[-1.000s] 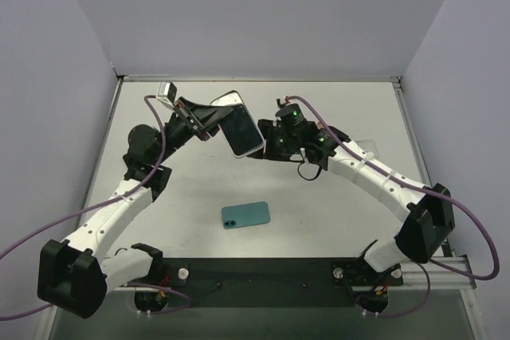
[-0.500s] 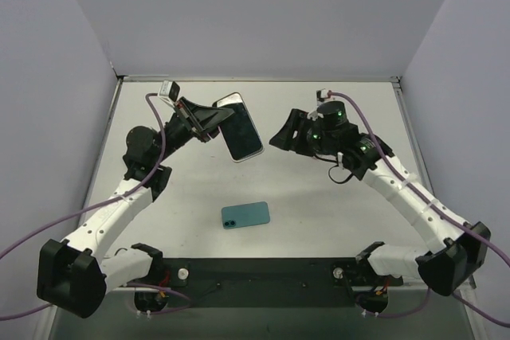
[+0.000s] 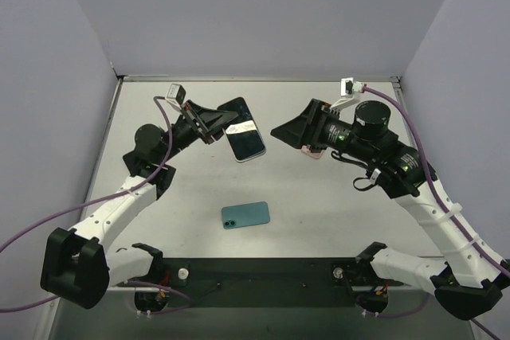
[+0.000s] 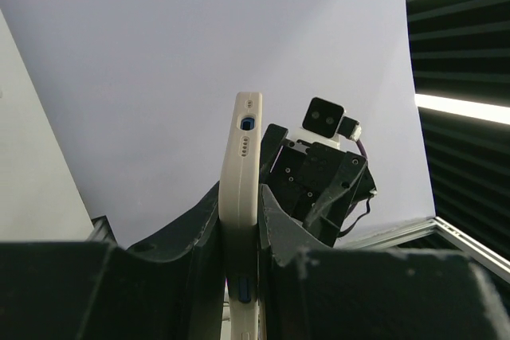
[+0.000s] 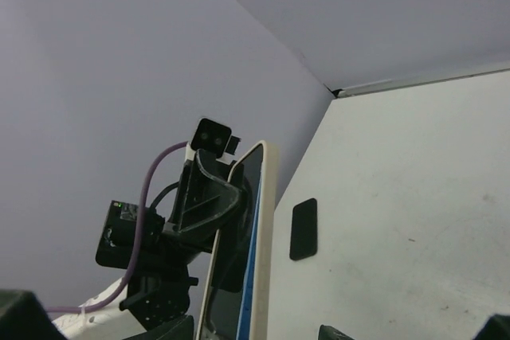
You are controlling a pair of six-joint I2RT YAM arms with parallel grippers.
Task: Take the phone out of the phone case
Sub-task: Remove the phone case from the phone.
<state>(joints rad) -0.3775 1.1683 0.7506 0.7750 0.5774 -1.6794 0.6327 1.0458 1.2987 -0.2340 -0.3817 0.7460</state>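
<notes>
Cream phone case (image 4: 241, 189) with phone (image 3: 245, 139) inside, aloft
Left tool (image 3: 217, 122) clamps it; right tool (image 3: 288, 131) gapes empty: peel one corner, left grip firm.

White table (image 3: 319, 197) enclosed by pale purple walls (image 3: 263, 13).

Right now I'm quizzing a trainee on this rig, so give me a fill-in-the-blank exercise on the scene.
The left gripper is shut on the ___. The right gripper is open and holds ___. The teal item lies flat on the ___.
Missing words: phone; nothing; table.
</notes>
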